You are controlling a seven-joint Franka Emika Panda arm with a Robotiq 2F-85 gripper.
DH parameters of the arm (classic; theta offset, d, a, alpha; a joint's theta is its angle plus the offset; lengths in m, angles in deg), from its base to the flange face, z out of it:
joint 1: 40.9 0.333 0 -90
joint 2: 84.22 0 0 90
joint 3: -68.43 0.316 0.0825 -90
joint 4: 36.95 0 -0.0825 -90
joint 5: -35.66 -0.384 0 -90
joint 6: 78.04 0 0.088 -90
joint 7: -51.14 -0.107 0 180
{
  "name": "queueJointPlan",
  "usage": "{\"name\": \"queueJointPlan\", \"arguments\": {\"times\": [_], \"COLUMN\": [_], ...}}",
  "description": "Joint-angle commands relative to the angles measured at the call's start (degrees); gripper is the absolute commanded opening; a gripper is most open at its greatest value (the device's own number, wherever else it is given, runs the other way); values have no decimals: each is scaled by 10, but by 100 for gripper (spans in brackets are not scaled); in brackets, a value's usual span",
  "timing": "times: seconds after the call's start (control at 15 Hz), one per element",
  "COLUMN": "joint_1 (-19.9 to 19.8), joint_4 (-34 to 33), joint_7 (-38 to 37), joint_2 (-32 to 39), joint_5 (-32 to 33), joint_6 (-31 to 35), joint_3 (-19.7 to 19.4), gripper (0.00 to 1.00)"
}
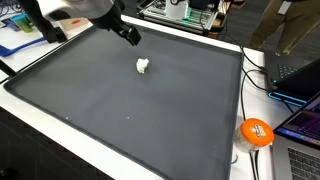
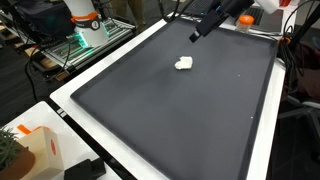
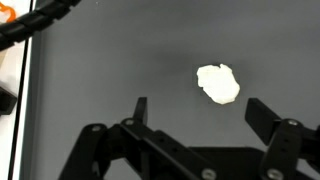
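Dark mat [image 1: 120, 110], small white crumpled lump [image 3: 218, 83] (lying loose), hand [image 3: 195, 104] wide open, empty

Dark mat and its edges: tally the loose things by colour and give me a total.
White lump, on the dark mat: 1
Orange round thing, off the mat's edge: 1
Total: 2
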Motion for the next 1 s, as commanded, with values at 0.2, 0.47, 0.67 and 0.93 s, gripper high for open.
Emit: {"name": "queueJointPlan", "arguments": {"times": [0.2, 0.47, 0.67, 0.93], "joint_1": [-19, -20, -18, -13], "joint_4": [-21, -59, -88, -133], "joint_7": [-1, -4, -16, -25], "joint_2": [24, 69, 100, 143], "joint_5": [-65, -106, -116, -113], "joint_6": [26, 5, 14, 2], "joint_3": [20, 7, 3, 0], "gripper": [100, 100, 100, 100]}}
